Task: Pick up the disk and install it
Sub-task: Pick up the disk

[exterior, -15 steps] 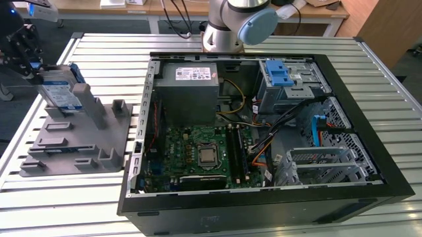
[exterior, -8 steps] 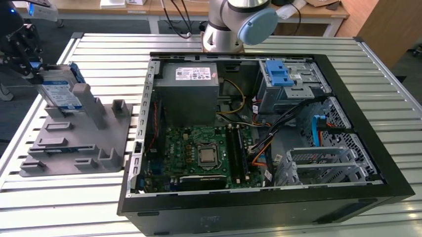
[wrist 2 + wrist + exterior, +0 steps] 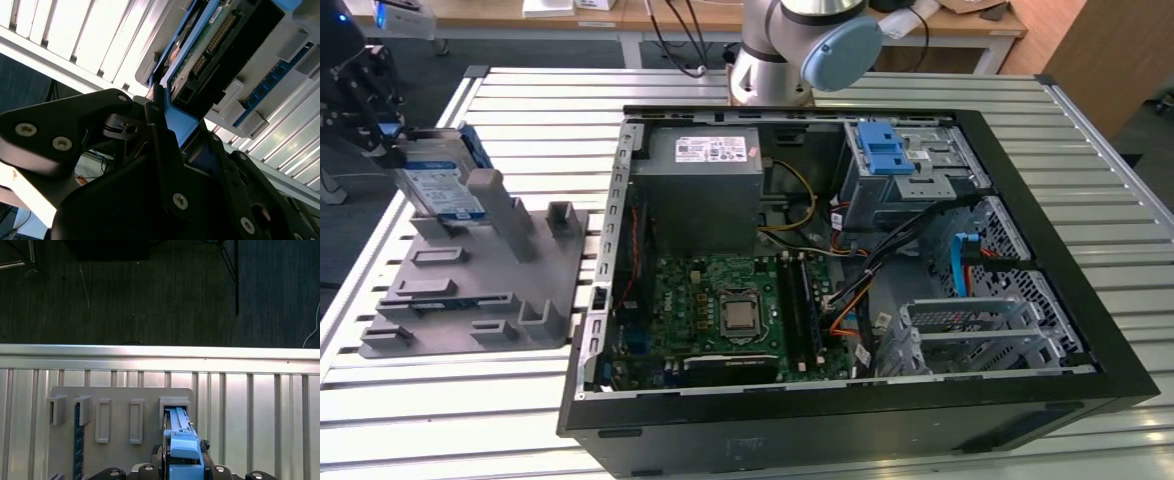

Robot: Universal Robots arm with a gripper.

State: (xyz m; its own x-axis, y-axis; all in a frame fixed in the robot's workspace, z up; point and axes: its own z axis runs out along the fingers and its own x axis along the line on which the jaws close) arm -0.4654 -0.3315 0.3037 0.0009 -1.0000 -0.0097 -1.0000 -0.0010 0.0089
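One firm clamp, nearest the lens: gripper [image 3: 182, 450] clenched on the disk [image 3: 179, 427], gripping the upper end of its blue carrier frame, black fingers [image 3: 161, 140] pressed against the plastic. Standing on end in the end slot of the grey rack [image 3: 467, 270], long axis up and down, lower end down in the slot, upper end at the fingers. Labelled broad face turned toward the exterior camera, the computer case [image 3: 854, 420] just beside the rack on the exterior view's right.

Thin top edge and four more slot posts along the rack in the first wrist view; green circuit board and connector pins on the disk's underside in the second wrist view; white-and-blue label in the exterior view.

Past the rack, inside the case: grey power supply [image 3: 700, 175], motherboard [image 3: 720, 305], blue drive bay [image 3: 887, 150]. Farthest from the rack, the arm's base [image 3: 781, 60] on the slatted table [image 3: 1067, 130]
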